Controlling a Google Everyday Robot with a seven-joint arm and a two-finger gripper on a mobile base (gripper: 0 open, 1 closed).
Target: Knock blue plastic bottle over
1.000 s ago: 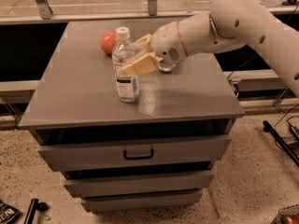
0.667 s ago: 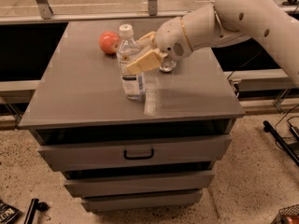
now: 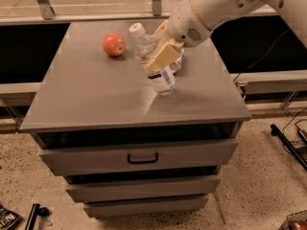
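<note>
On the grey cabinet top [image 3: 91, 99], right of centre, the blue plastic bottle [image 3: 165, 80] leans hard. Its white cap is tipped back and left toward the apple [image 3: 113, 43], while its base is on, or barely off, the surface. A second ago it stood upright, so the tilt is new, and it suggests the knock is under way but not finished, since the bottle is not yet lying on its side.

The gripper [image 3: 158, 54] is against the bottle's middle, at the end of the white arm reaching in from the upper right. It is clamped on the bottle, not only pressing against it.

Bare surface lies to the left and front of the bottle, well apart from any edge — room enough, by the look of it, for the bottle to fall flat. The right edge is closer but not near. The apple sits near the line of the lean and could be nudged.
</note>
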